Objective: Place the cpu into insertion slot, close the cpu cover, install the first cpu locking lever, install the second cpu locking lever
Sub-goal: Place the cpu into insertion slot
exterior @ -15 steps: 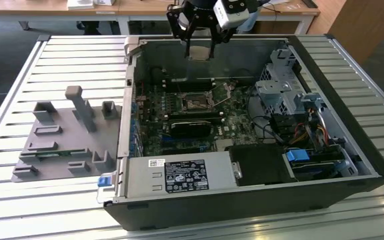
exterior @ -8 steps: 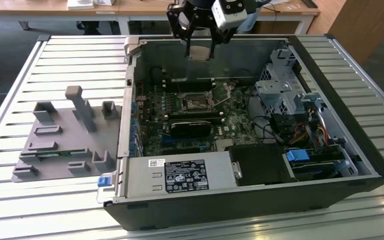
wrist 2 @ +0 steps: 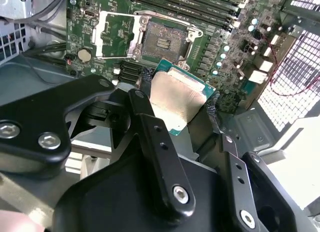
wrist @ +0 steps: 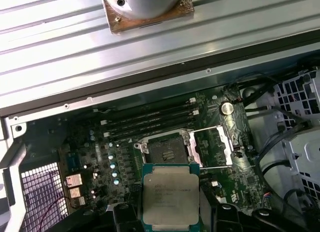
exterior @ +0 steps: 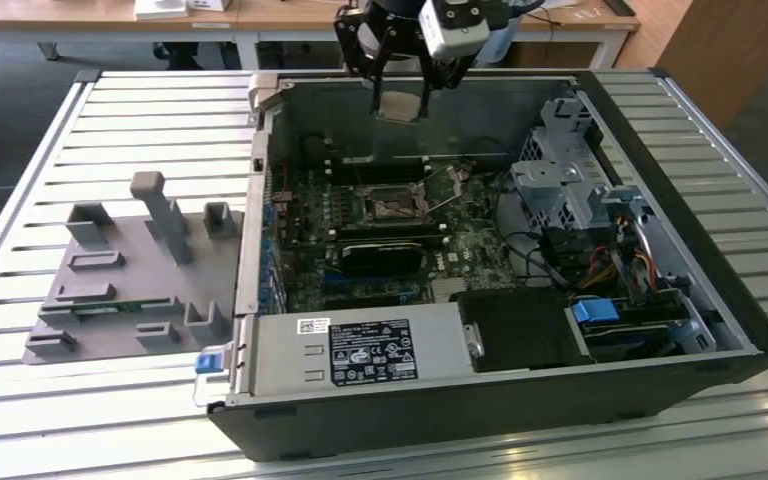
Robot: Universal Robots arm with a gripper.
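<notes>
UR arm's claw (exterior: pixel 399 97) is clamped on the cpu (wrist 2: pixel 175 99), fingers (wrist 2: pixel 151 134) pinching two opposite edges, chip held flat. In the exterior view the chip hangs at top centre of frame, over the far wall of the open PC case (exterior: pixel 704 300). It is well apart from the insertion slot (exterior: pixel 391 205), which sits mid-frame on the motherboard (exterior: pixel 307 230). Not seated yet. The cpu cover (wrist: pixel 212 148) is flipped open, lying just beside the slot, so the socket is bare.

Handling, my read: light, thin, stiff. Smooth metal top, prob. slippery. Fragile too, esp. the contact side and the socket pins, so no dropping or scraping. Best hold is by the side edges, as gripped now. Keep it level.

Views: the exterior view gives the height gap btw chip and slot, plus a grey fixture plate (exterior: pixel 117 290) on the slatted worktop (exterior: pixel 117 120) at the exterior view's left. The second wrist view gives finger contact on the chip edges close up. The first wrist view gives the chip face-on w/ slot and open cover beyond it, good for judging line-up.
</notes>
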